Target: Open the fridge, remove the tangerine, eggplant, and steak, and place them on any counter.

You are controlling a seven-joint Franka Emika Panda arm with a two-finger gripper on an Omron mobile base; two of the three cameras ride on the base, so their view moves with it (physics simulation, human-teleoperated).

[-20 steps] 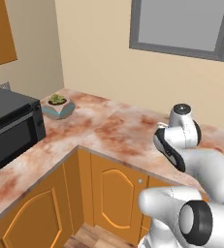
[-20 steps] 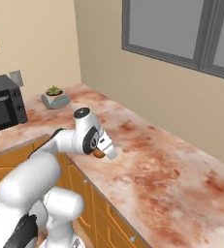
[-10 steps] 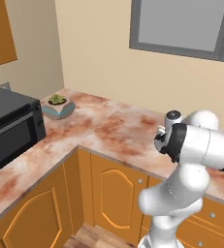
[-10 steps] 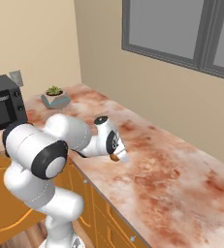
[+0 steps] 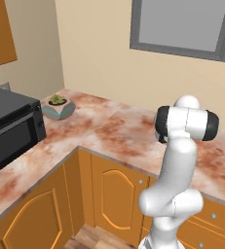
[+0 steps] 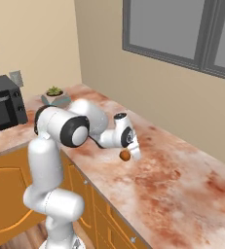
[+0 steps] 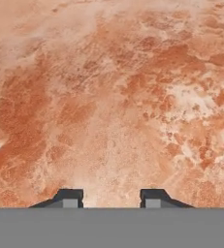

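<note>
Over the counter (image 6: 182, 194) I have the gripper (image 6: 128, 151) hanging low, its jaws pinched on the tangerine (image 6: 125, 155), which shows in the right base view as a small orange-brown ball just under the white hand and close above the marbled stone. From the hand view I see the two dark fingertips (image 7: 69, 197) rising at the bottom edge with bare reddish counter beyond them; the fruit itself is hidden there. Compared with a second ago, the arm has swung: it was folded low at the counter's front edge with the hand near my base, and now the upper link stands upright and the forearm reaches out across the worktop, so the tangerine has travelled further along the counter toward the window (image 6: 182, 29). In the left base view the arm's white column stands in front of the corner cabinets (image 5: 109, 194), with the dark elbow joint level with the worktop. The black microwave (image 5: 7, 126) and the potted plant (image 5: 58, 106) beside it sit where they were, well apart from the hand
</note>
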